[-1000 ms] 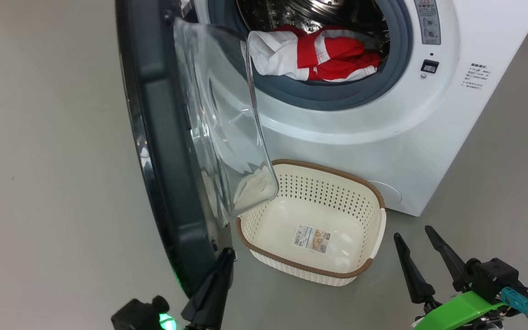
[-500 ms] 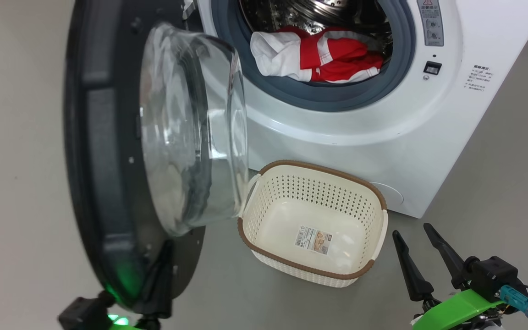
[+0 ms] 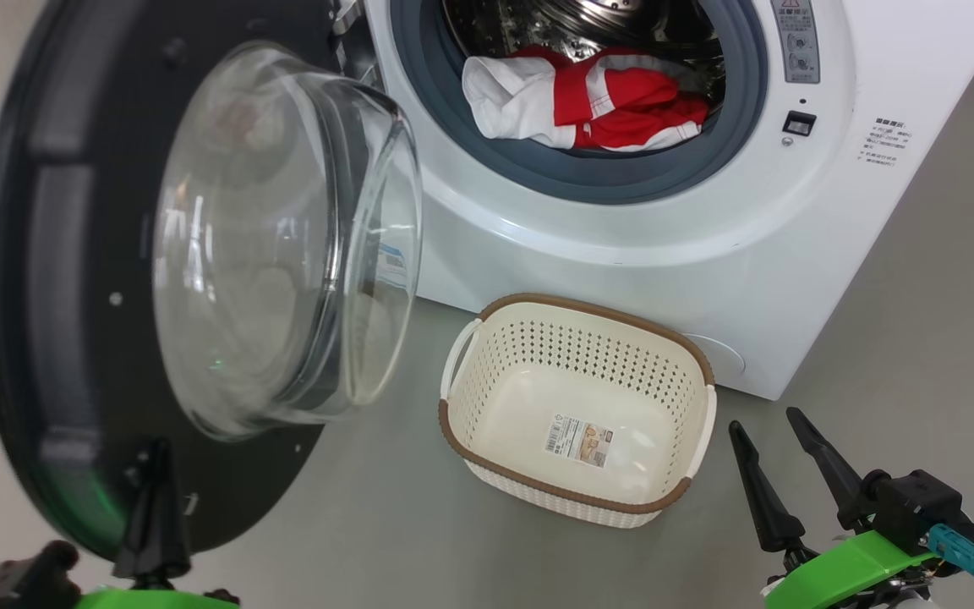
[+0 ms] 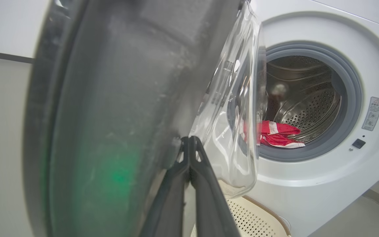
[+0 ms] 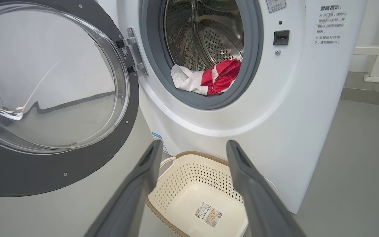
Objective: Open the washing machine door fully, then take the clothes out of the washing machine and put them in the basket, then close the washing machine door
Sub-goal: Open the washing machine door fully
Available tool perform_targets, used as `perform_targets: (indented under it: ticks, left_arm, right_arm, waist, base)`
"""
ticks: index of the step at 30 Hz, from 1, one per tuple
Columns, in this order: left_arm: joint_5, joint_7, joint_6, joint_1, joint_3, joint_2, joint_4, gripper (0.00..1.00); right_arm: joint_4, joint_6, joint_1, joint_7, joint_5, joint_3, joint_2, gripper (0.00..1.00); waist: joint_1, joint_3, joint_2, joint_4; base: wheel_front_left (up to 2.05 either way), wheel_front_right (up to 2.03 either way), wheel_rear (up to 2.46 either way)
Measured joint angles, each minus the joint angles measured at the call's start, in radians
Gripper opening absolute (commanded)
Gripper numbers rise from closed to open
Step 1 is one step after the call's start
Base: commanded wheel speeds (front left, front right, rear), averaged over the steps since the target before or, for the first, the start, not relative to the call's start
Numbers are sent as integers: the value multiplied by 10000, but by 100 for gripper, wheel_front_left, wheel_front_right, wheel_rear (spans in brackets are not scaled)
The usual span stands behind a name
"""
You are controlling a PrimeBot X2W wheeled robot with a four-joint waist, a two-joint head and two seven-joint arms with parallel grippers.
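Observation:
The washing machine door (image 3: 39, 279) stands swung out to the left, its glass bowl (image 3: 276, 245) facing the white washing machine (image 3: 622, 254). My left gripper (image 3: 157, 448) is shut, and its tips rest against the lower inner face of the black rim; in the left wrist view the shut gripper (image 4: 189, 141) touches the door (image 4: 110, 115). Red and white clothes (image 3: 588, 106) lie at the front of the steel drum, on the grey gasket. The basket (image 3: 614, 315) sits on the floor below the opening with nothing but its paper label inside. My right gripper (image 3: 763, 423) hovers open beside the basket's right end.
Grey floor (image 3: 918, 355) lies to the right of the machine. The door's metal hinge (image 5: 132, 49) joins it to the machine's left side. A white rail base (image 5: 373, 77) stands at the far right wall. The basket (image 5: 189, 184) lies just beyond my open right gripper (image 5: 193, 144).
The door has swung much wider to the left, from nearly edge-on to showing its inner face. My left gripper moved left with its lower rim. The right gripper stayed put.

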Motion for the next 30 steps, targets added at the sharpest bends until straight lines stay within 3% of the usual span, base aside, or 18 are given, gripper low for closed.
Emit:
perform_targets:
  ticks: [17,30]
  left_arm:
    - [529,27,-523,-1680,3028,136,1371,0]
    - [953,-6,-608,-2727,4027,497,2368,0]
  right_arm:
    - [-21,0,-159,0,0,56,-155,100]
    - [-59,0,-251,0,-59,94,-226,100]
  waist:
    - [0,233,0,-302]
    - [0,533,0,-479]
  base:
    - [0,0,0]
    - [0,0,0]
